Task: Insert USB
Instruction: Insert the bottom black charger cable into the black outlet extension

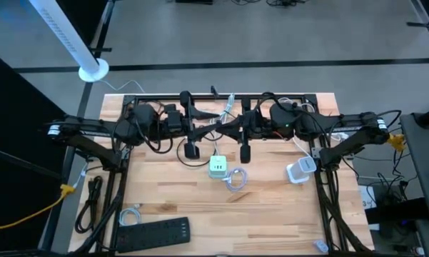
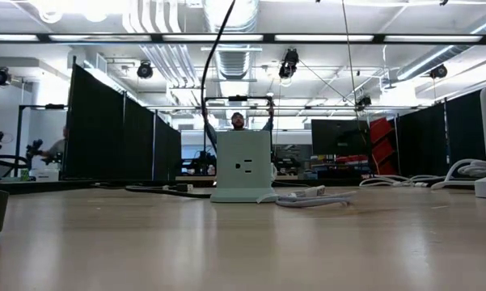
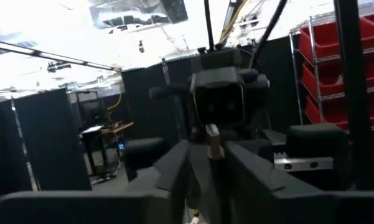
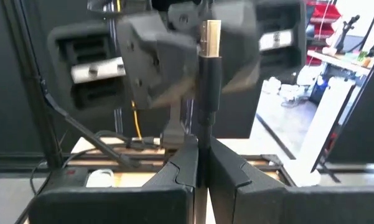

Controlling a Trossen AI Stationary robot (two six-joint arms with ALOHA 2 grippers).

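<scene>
My right gripper [image 4: 202,148] is shut on a black USB plug [image 4: 210,68], whose metal tip [image 4: 210,36] sticks out past the fingertips. It is held high above the table's far middle [image 1: 232,130]. My left gripper [image 3: 208,152] faces it there [image 1: 200,132], open, with a finger on either side of the plug's metal tip [image 3: 213,138]. I cannot tell whether they touch it. A black cable [image 2: 214,73] hangs down behind the pale green power cube [image 1: 218,166], which stands on the table with a socket face toward the low camera [image 2: 243,166]. My right gripper pinches the USB plug's black body [image 4: 206,134] between its two fingers, which lie along the plug. The metal tip points out past the fingertips toward my left gripper. The plug is lifted clear of the table.
A coiled white cable [image 1: 235,178] lies beside the cube, also in the low view [image 2: 311,196]. A white adapter [image 1: 300,171] is at the right and a black power strip [image 1: 153,232] at the near left. Loose cables [image 1: 93,203] lie on the left side.
</scene>
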